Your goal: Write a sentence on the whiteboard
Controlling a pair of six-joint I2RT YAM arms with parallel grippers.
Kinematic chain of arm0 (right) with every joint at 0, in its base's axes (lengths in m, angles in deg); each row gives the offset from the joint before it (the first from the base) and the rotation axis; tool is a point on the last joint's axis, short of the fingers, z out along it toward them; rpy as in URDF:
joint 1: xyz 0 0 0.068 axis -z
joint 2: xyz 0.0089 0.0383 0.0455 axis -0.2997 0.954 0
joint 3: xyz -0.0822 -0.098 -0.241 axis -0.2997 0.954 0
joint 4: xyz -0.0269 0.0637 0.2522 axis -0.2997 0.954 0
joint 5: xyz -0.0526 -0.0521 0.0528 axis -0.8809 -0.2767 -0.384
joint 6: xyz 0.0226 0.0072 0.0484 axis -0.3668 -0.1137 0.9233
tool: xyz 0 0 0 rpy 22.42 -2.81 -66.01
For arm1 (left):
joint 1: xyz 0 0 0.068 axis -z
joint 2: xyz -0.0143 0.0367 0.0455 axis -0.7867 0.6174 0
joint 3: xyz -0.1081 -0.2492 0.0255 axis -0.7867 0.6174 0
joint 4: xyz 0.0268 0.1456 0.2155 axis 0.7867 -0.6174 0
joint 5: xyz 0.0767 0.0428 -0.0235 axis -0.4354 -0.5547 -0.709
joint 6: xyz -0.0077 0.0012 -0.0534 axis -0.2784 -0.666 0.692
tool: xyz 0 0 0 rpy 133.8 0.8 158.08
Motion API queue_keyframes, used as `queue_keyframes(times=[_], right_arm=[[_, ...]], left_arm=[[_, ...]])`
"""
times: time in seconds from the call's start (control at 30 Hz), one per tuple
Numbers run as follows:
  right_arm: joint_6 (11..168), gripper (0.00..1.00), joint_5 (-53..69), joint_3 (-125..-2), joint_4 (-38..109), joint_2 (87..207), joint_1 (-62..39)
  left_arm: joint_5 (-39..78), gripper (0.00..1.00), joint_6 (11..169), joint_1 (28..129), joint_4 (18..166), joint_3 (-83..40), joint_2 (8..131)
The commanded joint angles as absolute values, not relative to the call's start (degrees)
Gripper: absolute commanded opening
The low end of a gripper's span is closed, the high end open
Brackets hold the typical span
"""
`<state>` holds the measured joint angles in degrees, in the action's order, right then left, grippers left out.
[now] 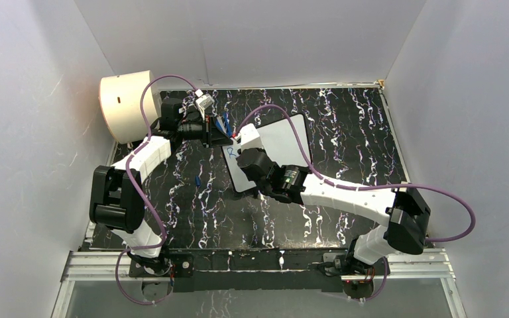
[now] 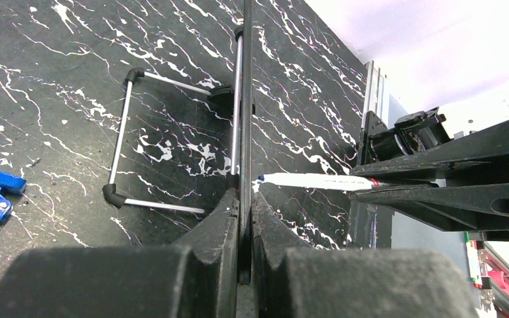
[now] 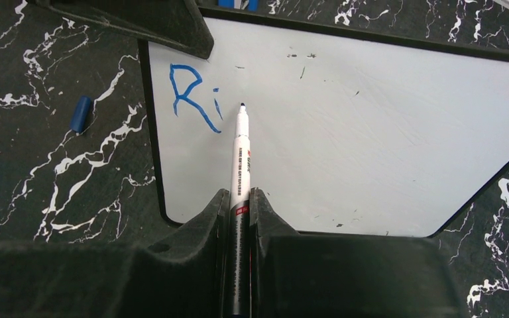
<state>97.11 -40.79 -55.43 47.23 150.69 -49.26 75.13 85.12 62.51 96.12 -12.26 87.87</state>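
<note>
Clamping the marker [image 3: 240, 159], right fingers [image 3: 212, 222] point its tip at the whiteboard [image 3: 371, 132] beside lettering [image 3: 192, 99]; left fingers [image 2: 220, 228] pinch its rim.

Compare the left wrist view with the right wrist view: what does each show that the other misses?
Only the left wrist view: the whiteboard seen edge-on, clamped between the fingers of the left gripper, and the metal wire stand behind it.

Only the right wrist view: the board's white face with blue lettering reading "Ri" near one corner, and a blue cap lying on the table beside the board.

Both: the marker held in the right gripper, its tip pointing at the board, and the black marbled table.
</note>
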Motion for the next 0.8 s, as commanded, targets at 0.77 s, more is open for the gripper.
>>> queue_keyframes(times=[0.77], right_arm=[[95.18, 0.0, -43.6, -56.96, 41.89, 152.54, -48.66]], left_arm=[[76.21, 0.0, 84.84, 62.77, 95.57, -12.41, 84.49]])
